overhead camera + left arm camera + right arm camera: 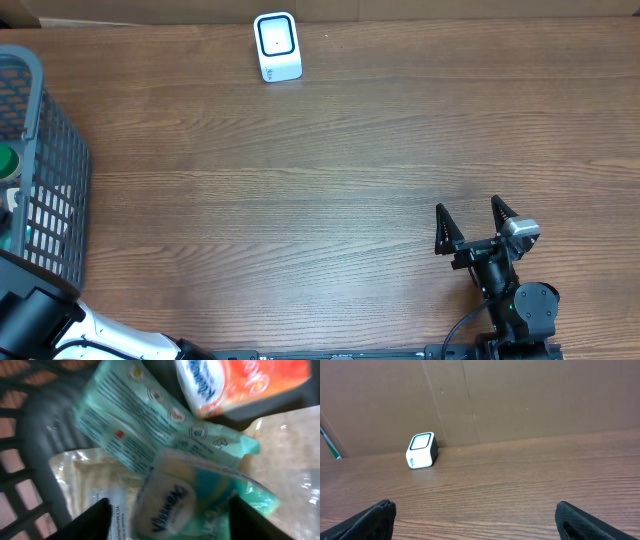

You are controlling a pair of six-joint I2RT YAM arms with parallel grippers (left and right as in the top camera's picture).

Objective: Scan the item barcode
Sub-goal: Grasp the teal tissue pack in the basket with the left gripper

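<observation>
Dark left fingers (pixel 94 521) fill the bottom corners of the left wrist view. They stand apart on either side of a mint-green soft plastic packet with a dark blue logo on its pale end (pixel 167 510). Blur hides whether either pad touches it.

That packet lies inside the grey plastic mesh basket (pixel 55 170) at the left edge of the wood-grain counter (pixel 300 200). It rests on a second, flatter mint-green packet covered in fine print and round icons (pixel 125 420). An orange and white packet (pixel 240 382) sits beyond them, and clear crinkled bags (pixel 290 460) lie underneath. No barcode can be made out on any of them.

Well apart from the basket, at the far edge of the counter, stands the small white barcode scanner with a dark-rimmed window (pixel 277 46). The right fingers (pixel 441 228) are spread wide and hold nothing. They hover over bare wood on the right and face the scanner.

The step in hand looks like picking an item out of the basket. The next move would call for a firm pinch on the soft packet without snagging the one beneath. After that come a lift clear of the basket wall and a turn that brings the barcode side towards the scanner window.
</observation>
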